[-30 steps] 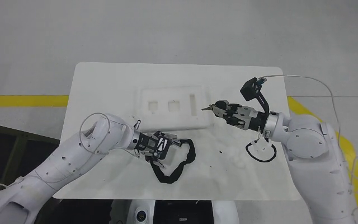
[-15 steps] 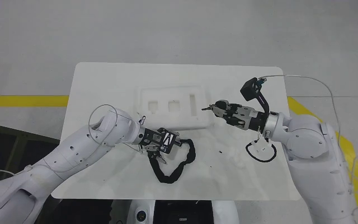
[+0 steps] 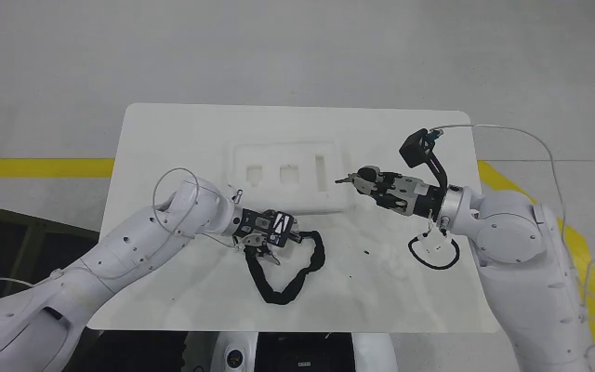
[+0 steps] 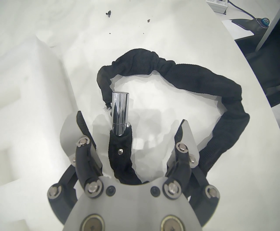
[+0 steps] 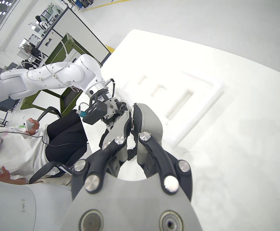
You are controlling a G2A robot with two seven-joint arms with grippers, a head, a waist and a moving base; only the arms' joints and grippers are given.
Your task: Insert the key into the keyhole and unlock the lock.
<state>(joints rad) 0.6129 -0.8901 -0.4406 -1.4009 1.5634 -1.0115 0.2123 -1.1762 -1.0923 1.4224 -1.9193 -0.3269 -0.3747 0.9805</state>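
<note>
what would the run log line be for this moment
left gripper: jaws open astride lock cylinder | right gripper: jaws shut on key, by foam tray | key not yet inserted

You get no readable text on anything lying on the desk (image 3: 167, 130). The black block (image 3: 271, 223) on the left hand (image 3: 290, 239) carries white markings in the top view (too small to make out). In the left wrist view a small white box (image 4: 217, 5) beyond the desk edge has a dark strip of print, also illegible. No numbers or signs can be read except "NFC" in the right wrist view.
</note>
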